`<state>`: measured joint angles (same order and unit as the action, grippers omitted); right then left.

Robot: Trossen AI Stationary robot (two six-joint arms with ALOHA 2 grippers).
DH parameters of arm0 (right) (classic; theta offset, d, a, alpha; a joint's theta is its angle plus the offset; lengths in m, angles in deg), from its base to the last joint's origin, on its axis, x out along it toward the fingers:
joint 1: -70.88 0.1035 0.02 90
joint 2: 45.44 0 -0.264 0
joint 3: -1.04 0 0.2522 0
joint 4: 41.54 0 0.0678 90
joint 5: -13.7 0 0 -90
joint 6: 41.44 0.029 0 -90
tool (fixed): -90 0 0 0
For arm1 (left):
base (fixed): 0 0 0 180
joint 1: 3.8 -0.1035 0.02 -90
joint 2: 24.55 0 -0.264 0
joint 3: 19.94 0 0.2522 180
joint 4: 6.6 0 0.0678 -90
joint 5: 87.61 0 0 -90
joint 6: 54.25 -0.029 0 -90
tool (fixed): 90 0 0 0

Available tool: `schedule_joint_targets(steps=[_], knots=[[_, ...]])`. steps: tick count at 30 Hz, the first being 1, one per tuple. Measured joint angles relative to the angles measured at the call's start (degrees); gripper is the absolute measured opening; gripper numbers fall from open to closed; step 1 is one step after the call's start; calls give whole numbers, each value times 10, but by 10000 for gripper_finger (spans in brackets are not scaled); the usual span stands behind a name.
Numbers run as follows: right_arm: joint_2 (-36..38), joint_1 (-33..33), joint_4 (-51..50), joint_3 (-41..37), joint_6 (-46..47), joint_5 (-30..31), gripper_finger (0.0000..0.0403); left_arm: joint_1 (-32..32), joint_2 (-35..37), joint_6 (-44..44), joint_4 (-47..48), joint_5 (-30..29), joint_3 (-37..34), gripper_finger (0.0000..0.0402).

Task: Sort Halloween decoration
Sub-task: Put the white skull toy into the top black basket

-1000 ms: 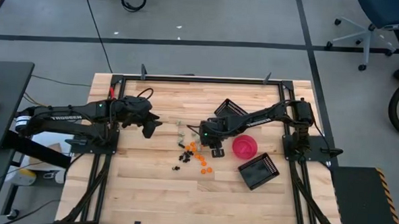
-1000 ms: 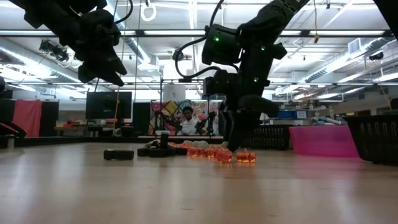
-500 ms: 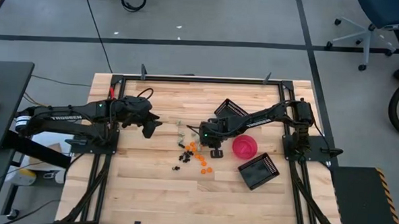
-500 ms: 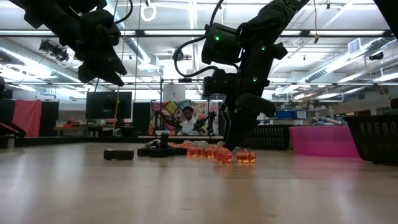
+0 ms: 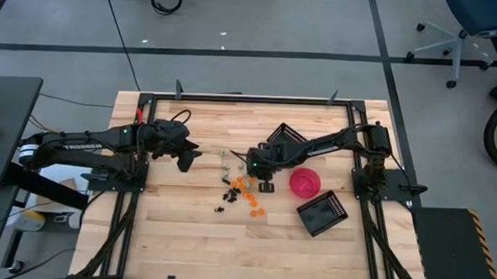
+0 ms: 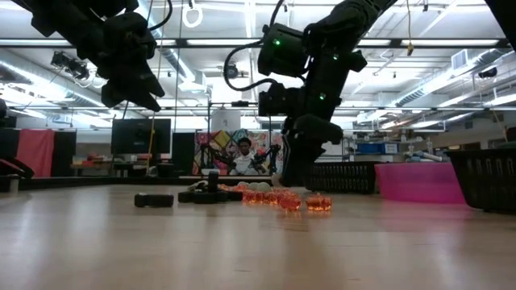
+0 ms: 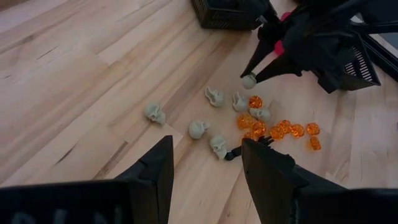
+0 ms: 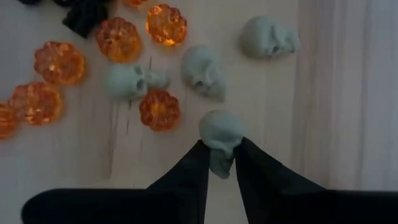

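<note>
Small trinkets lie loose on the table's middle: orange pumpkins, pale skulls and black pieces. My right gripper stands over the pile's far side, pointing steeply down, shut on one pale skull. That same skull shows at its fingertips in the left wrist view. My left gripper hangs open above the table's left part, well short of the pile, with nothing between its fingers. My right gripper pinches the pale skull between the free ends of its two fingers, one on each side. The fingers come from above, slanting down. The skull sits at the tips, lifted a little clear of the table and of the other trinkets.
A pink round bowl stands right of the pile. One black slatted basket lies near the bowl's front right and another behind my right arm. Bare wood lies toward the table's near edge.
My right gripper has come up a little off the table and shifted slightly toward the table's left, off the orange pumpkins.
</note>
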<state>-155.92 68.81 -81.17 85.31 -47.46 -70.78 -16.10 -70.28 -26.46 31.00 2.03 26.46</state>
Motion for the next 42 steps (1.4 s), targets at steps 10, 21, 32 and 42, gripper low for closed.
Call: schedule_joint_targets(steps=[10, 21, 32, 42], knots=[[1, -15, -34, 45, -2, 22, 79, 0, 0, 0, 0, 0, 0, 162], [5, -35, -127, 110, -2, 25, 79, 0, 0, 0, 0, 0, 0, 162], [98, -68, -149, 116, 33, 25, 79, 0, 0, -4, 0, -1, 0, 162], [180, -98, -208, 104, 35, 20, 79, 0, 0, -5, 0, -18, 0, 162]])
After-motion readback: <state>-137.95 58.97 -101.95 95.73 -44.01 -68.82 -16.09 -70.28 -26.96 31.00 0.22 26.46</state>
